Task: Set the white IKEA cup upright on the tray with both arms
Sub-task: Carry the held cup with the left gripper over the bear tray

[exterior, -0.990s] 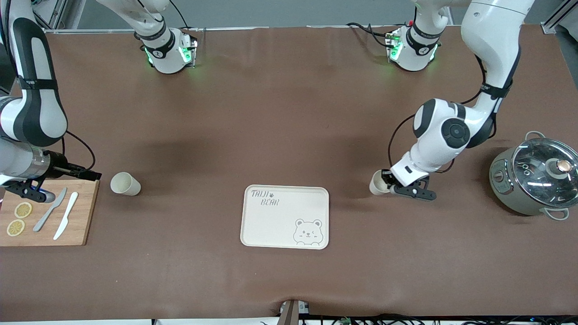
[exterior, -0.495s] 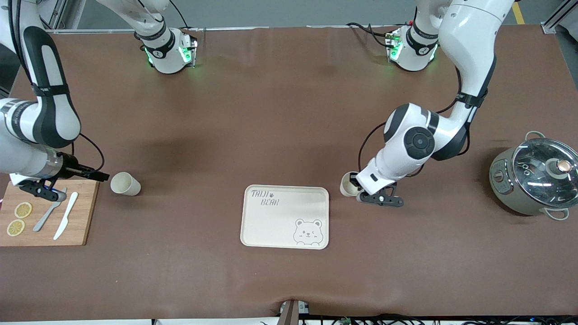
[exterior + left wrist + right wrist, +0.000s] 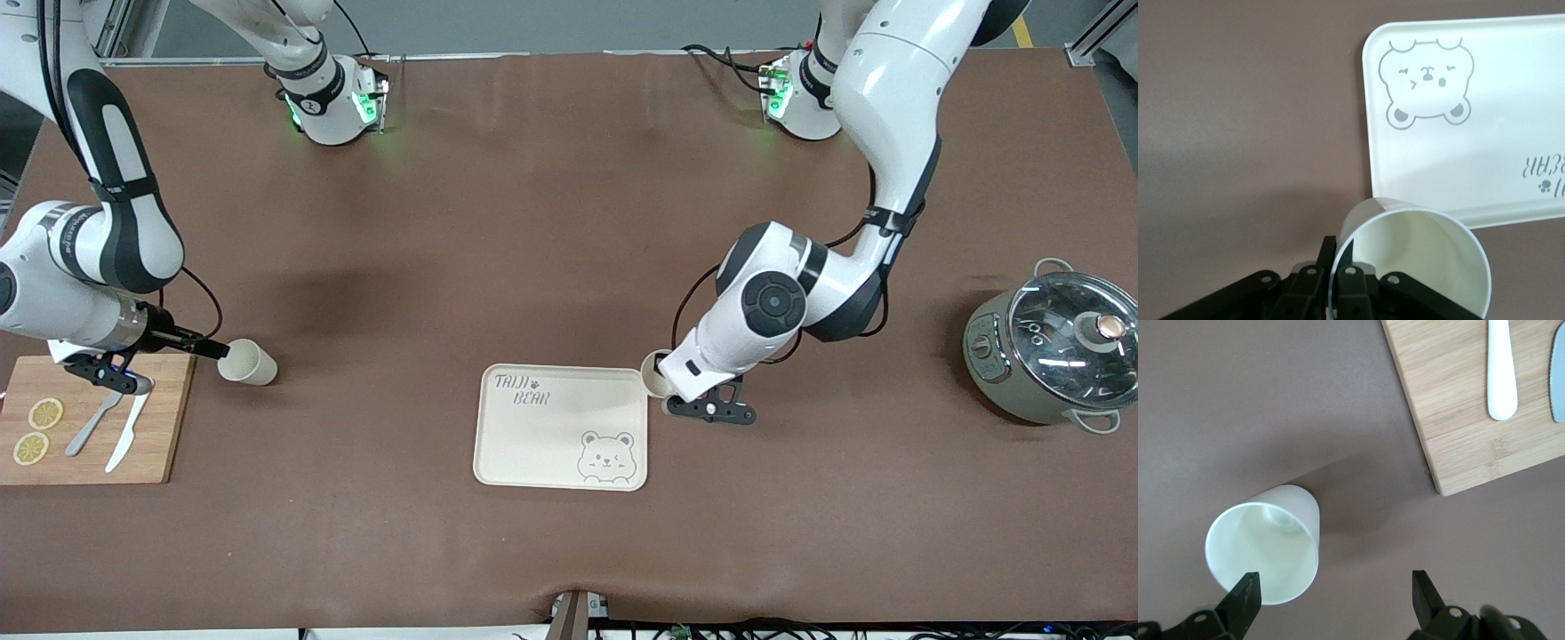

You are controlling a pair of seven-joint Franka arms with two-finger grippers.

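Note:
A white cup [image 3: 655, 373] hangs in my left gripper [image 3: 669, 393], which is shut on its rim, over the edge of the cream bear tray [image 3: 551, 436] toward the left arm's end. In the left wrist view the cup [image 3: 1411, 257] is tilted with its mouth showing, one finger inside and one outside the wall at my left gripper [image 3: 1341, 267], and the tray [image 3: 1471, 127] lies below. A second white cup [image 3: 247, 362] stands upright beside the cutting board. My right gripper [image 3: 175, 366] is open at its mouth. In the right wrist view this cup [image 3: 1265, 543] sits by one finger of my right gripper [image 3: 1335, 597].
A bamboo cutting board [image 3: 156, 444] with lemon slices [image 3: 44, 413], a grey knife [image 3: 89, 431] and a white knife [image 3: 129, 436] lies at the right arm's end. A grey pot with a glass lid [image 3: 1053, 347] stands at the left arm's end.
My left gripper has carried its cup toward the tray and now reaches the tray's edge. My right gripper has moved off the cutting board to the standing cup's mouth.

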